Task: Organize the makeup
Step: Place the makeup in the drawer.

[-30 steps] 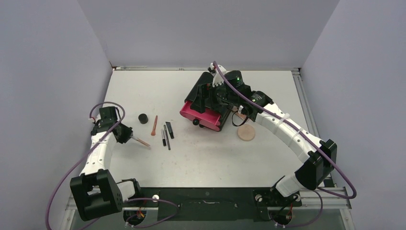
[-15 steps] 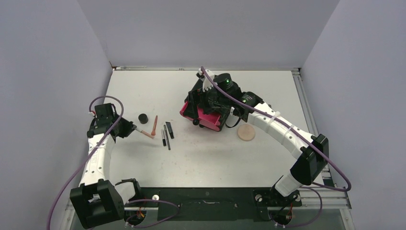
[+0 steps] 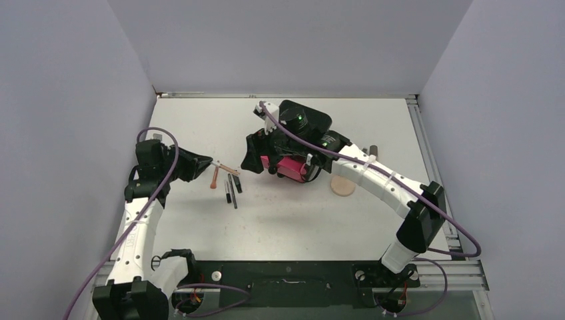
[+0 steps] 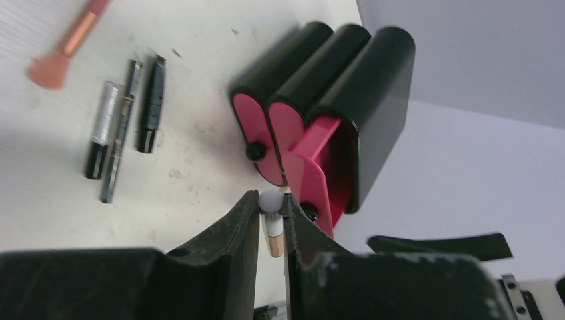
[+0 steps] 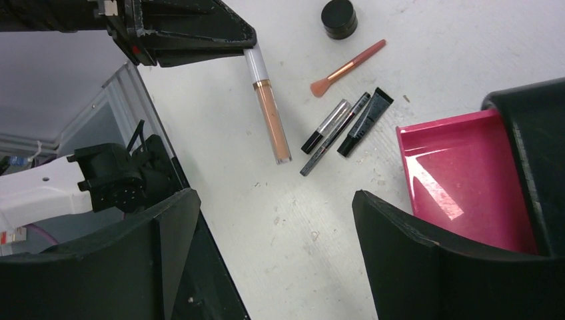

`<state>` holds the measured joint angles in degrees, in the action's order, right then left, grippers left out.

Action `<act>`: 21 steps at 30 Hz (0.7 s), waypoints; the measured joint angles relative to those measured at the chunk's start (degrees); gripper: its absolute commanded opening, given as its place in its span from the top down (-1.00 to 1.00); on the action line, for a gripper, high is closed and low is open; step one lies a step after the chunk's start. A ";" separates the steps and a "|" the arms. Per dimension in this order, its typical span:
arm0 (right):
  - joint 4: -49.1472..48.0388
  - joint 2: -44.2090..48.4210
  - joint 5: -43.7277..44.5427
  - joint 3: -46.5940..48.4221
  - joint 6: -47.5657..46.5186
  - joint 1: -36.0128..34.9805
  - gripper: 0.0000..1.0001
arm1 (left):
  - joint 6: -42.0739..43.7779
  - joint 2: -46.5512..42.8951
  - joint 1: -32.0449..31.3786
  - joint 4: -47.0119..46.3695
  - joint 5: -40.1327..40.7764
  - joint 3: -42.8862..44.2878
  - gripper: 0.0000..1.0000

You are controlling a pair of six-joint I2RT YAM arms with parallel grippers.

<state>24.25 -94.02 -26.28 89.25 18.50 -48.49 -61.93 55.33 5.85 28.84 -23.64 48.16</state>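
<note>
My left gripper is shut on the white cap of a peach lip-gloss tube, held above the table just left of the cabinet. An orange-handled brush, thin black pencils and a short black tube lie below it. The small black jar shows only in the right wrist view. My right gripper hangs open and empty beside the open pink drawer. A round peach disc lies to the cabinet's right.
The black cabinet with pink drawers lies mid-table under my right arm. Its top drawer stands pulled out. The side walls and the table's metal rail bound the work area.
My left gripper swung right and forward, carrying the tube over the brush and pencils toward the cabinet. My right gripper moved left off the cabinet and its jaws narrowed slightly.
</note>
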 measured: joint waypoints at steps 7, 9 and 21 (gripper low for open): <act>1.64 -3.69 0.33 0.68 -1.22 -2.25 -0.30 | -3.65 -0.04 -3.21 -2.34 -1.31 0.00 1.00; 2.23 -3.93 0.42 0.76 -1.44 -2.51 -0.12 | -4.37 -0.04 -3.32 -2.93 -1.55 0.00 1.00; 1.42 -4.17 0.50 1.42 -1.16 -2.60 0.27 | -6.95 -0.04 -4.33 -5.86 -2.95 0.00 1.00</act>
<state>25.67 -98.19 -25.78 90.67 17.34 -51.09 -68.88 55.29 1.52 22.98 -26.59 48.16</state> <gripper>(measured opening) 0.434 0.126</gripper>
